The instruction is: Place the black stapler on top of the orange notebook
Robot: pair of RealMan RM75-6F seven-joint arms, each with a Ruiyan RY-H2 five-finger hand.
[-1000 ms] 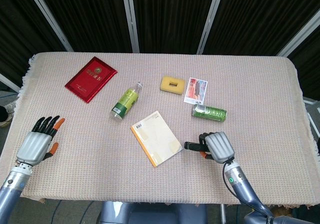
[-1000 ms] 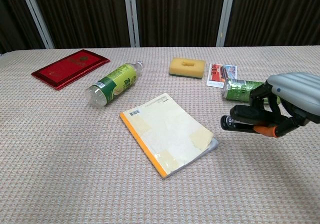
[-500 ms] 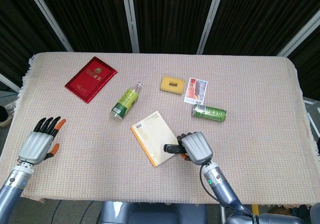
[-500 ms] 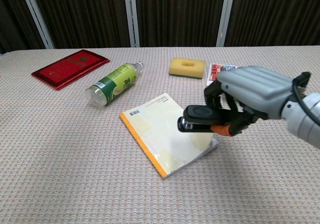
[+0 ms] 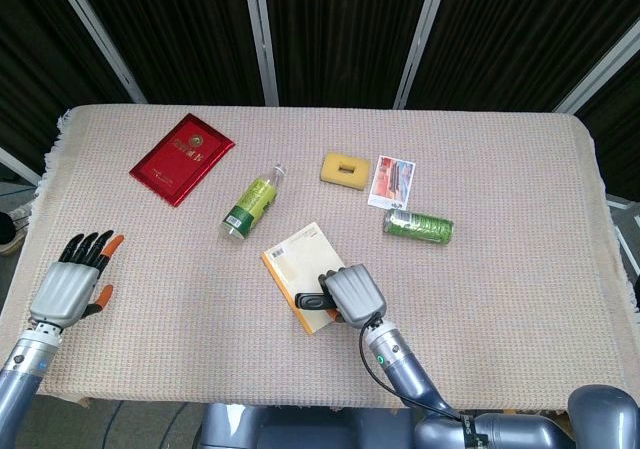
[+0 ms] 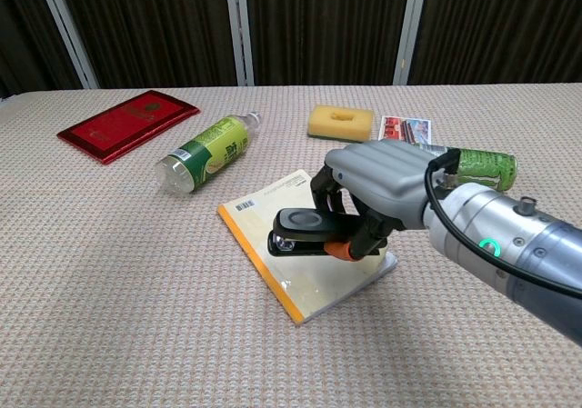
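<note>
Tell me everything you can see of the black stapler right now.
The black stapler is a small, dark, glossy stapler with a rounded top arm over a base, its nose pointing toward the robot's left. It lies roughly level in the grip of the right hand, whose fingers wrap its rear end. It sits over the orange notebook; whether it touches the cover cannot be told.

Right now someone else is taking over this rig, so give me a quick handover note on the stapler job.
Right robot hand: holds the black stapler over the orange notebook, near its middle.
Left robot hand: open, holding nothing, near the table's left front edge.
Done: stapler picked up and brought above the notebook.
Left: lower it onto the cover, let go, draw the hand away. Whether it already touches the cover cannot be told.
</note>
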